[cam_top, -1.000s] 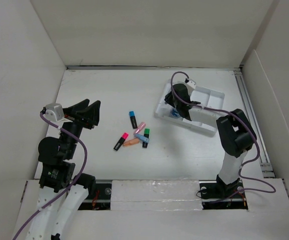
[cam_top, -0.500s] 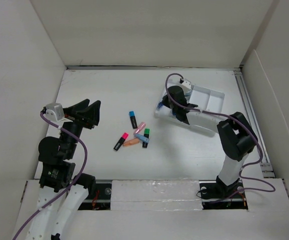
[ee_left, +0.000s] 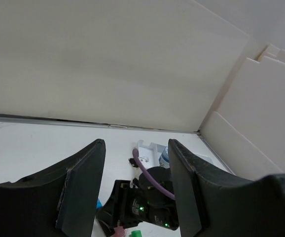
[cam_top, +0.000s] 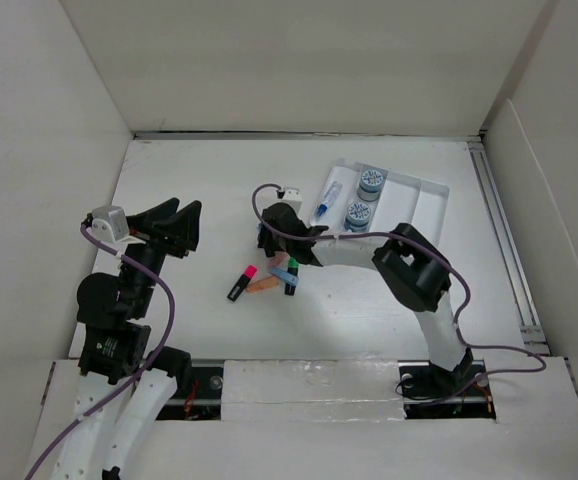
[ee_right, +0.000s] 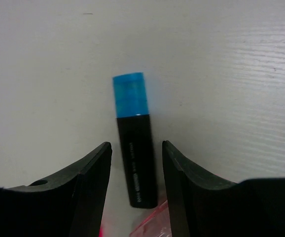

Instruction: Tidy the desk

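On the white desk (cam_top: 189,170), my right gripper (cam_top: 272,240) reaches left over a loose cluster of highlighters (cam_top: 269,277). The right wrist view has it open (ee_right: 135,145), one finger on either side of a black highlighter with a blue cap (ee_right: 135,158) that lies flat; neither finger touches it. A pink highlighter tip (ee_right: 152,224) shows just below. My left gripper (cam_top: 187,207) hangs open and empty above the desk's left side (ee_left: 136,148), looking across at the right arm's wrist (ee_left: 147,205).
A white compartment tray (cam_top: 409,195) at the back right holds two blue round rolls (cam_top: 371,181) and a blue pen (cam_top: 326,203). White walls enclose the desk on three sides. Highlighters with pink (cam_top: 241,283), orange (cam_top: 262,285) and green (cam_top: 292,275) ends lie near the centre.
My right gripper has left the tray and swung left to the highlighter cluster, uncovering the rolls and pen; its jaws now stand open around the blue-capped highlighter. The left arm has not moved.
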`<state>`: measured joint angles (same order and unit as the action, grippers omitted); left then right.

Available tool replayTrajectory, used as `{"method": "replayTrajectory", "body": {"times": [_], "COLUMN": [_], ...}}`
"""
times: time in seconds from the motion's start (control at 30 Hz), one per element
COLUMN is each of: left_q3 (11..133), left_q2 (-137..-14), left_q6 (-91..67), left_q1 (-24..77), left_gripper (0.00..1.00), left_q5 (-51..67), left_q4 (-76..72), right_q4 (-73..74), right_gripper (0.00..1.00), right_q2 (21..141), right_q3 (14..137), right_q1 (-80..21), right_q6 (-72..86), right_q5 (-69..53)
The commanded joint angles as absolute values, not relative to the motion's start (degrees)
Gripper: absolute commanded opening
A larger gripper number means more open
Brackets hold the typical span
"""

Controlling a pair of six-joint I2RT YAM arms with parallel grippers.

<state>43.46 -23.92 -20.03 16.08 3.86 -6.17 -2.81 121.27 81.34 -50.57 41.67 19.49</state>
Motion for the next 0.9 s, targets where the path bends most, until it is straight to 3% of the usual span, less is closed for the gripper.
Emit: {"method": "replayTrajectory", "body": {"times": [0.0, 0.17, 0.27, 0.47, 0.63, 0.67, 0.7, 0.73, 0.87], "left_q3": [44.03, 44.03, 43.95, 44.03, 44.03, 44.03, 43.95, 43.86, 43.95], "left_q2": [-23.82, -23.64, -23.47, -23.47, -23.29, -23.20, -23.03, -22.94, -23.12], "left_q6": [-20.04, -19.95, -20.04, -20.21, -20.21, -20.30, -20.30, -20.30, -20.30], "left_q1": [16.17, 16.17, 16.17, 16.17, 16.17, 16.17, 16.17, 16.17, 16.17], "left_gripper": [0.49, 0.49, 0.49, 0.49, 0.49, 0.49, 0.49, 0.49, 0.49], "left_q5": [4.04, 4.04, 4.48, 4.75, 4.66, 4.75, 4.75, 4.66, 4.75], "left_q4": [-8.96, -8.97, -9.14, -9.23, -8.97, -9.23, -9.23, -9.32, -9.14], "right_q4": [2.02, 6.23, 10.01, 14.50, 16.87, 17.14, 17.31, 17.31, 16.00], "right_gripper": [0.51, 0.48, 0.40, 0.46, 0.43, 0.40, 0.23, 0.15, 0.09], "right_q2": [122.87, 126.11, 127.70, 130.25, 131.74, 131.75, 131.84, 131.75, 130.44], "right_q3": [85.69, 89.63, 92.10, 96.85, 99.31, 99.58, 99.93, 99.84, 99.06], "right_q1": [-49.75, -50.89, -51.59, -54.40, -54.40, -54.93, -54.93, -54.93, -54.93], "right_q6": [39.99, 39.11, 37.97, 35.95, 35.42, 35.25, 34.90, 34.89, 35.33], "right_q5": [19.43, 22.14, 24.43, 30.14, 30.67, 30.67, 30.67, 30.59, 30.33]}}
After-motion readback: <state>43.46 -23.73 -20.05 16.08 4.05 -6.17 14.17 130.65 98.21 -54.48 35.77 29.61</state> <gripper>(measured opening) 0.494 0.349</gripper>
